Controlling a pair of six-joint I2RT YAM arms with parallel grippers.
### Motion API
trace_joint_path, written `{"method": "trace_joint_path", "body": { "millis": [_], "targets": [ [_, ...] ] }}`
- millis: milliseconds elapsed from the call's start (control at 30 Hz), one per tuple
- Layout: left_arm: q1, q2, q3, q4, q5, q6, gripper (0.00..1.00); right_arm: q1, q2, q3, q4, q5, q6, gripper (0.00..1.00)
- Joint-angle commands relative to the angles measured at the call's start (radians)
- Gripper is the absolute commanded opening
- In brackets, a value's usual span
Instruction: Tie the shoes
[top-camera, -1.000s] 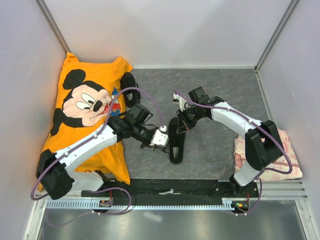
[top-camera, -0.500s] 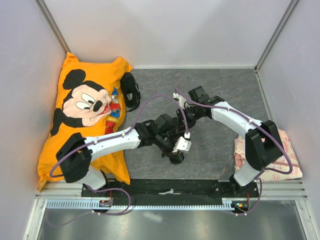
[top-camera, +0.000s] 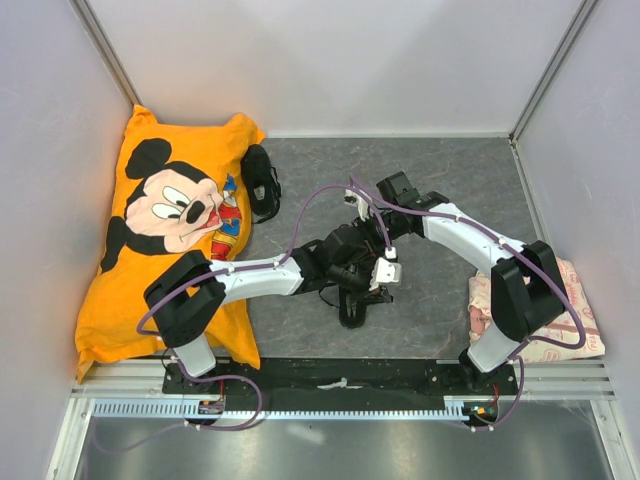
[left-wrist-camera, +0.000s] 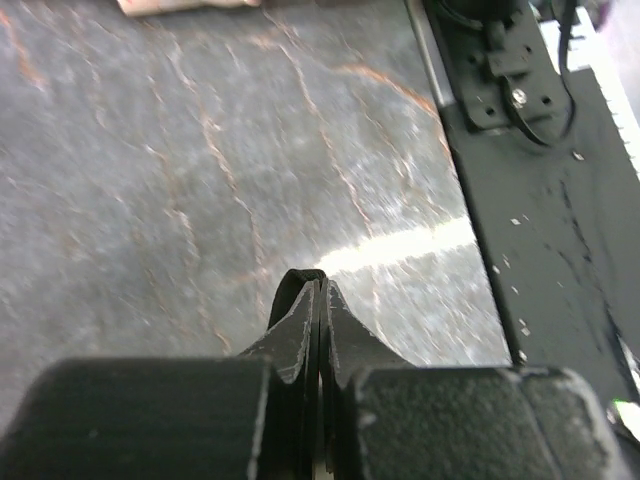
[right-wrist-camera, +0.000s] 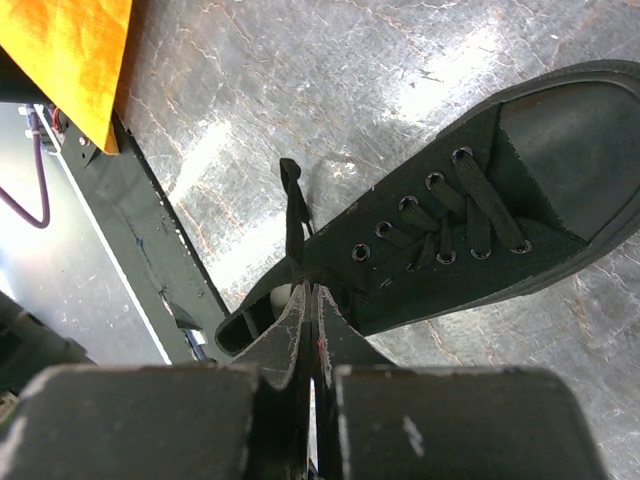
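Right pincer (right-wrist-camera: 312, 292) clenched on lace (right-wrist-camera: 292, 215) of shoe (right-wrist-camera: 470, 275) (black low-top), left pincer (left-wrist-camera: 319, 292) clamped on lace loop (left-wrist-camera: 298, 276)

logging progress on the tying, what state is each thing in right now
left gripper, shut on lace loop
right gripper, shut on lace strand
near shoe, upright, laced through eyelets, no bow showing
far shoe, lying beside the pillow, no gripper on it
pillow, lying flat, printed face up

Left hand (left-wrist-camera: 320, 287) pinched closed, right hand (right-wrist-camera: 312, 296) likewise
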Motion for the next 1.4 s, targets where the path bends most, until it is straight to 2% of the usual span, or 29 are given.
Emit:
{"method": "trace_joint_path", "body": {
  "millis": [0,33,133,167,233,267,433,500,633,833,1033,1367],
  "targets": [
    [-0.004,0.026,0.035,0.129,-0.012,-0.026,0.02,0.001,-0.018,0.031,0.005,-0.04,-0.022,0.0],
    [-0.004,0.026,0.021,0.151,-0.029,-0.021,0.02,0.001,-0.018,0.031,0.003,-0.04,-0.023,0.0],
    [-0.004,0.017,0.003,0.181,-0.074,-0.001,0.1,0.0,-0.017,0.028,0.003,-0.041,-0.028,0.0],
    [-0.002,0.012,0.004,0.181,-0.087,-0.001,0.17,0.0,-0.017,0.028,0.005,-0.044,-0.03,0.0],
    [-0.002,-0.002,0.003,0.16,-0.104,0.003,0.26,0.001,-0.017,0.025,0.005,-0.048,-0.031,0.0],
    [-0.002,-0.031,-0.002,0.15,-0.103,0.009,0.37,0.0,-0.015,0.025,0.003,-0.049,-0.031,0.0],
    [0.018,-0.198,-0.097,0.069,-0.092,0.04,0.52,0.001,-0.021,0.016,0.003,-0.046,-0.05,0.0],
    [0.048,-0.297,-0.14,0.043,-0.071,-0.018,0.51,0.0,-0.023,0.016,0.003,-0.052,-0.051,0.0],
    [0.206,-0.388,-0.178,-0.008,-0.061,-0.147,0.49,0.0,-0.023,0.021,0.006,-0.069,-0.05,0.0],
    [0.371,-0.369,-0.177,-0.06,0.001,-0.098,0.41,0.0,-0.021,0.024,0.011,-0.09,-0.045,0.0],
    [0.378,-0.31,-0.16,-0.06,0.106,0.023,0.38,0.007,-0.023,0.028,0.026,-0.104,-0.027,0.0],
    [0.369,-0.232,-0.168,0.004,0.153,0.023,0.42,0.026,-0.006,0.048,0.048,-0.118,-0.007,0.0]
  ]
}}
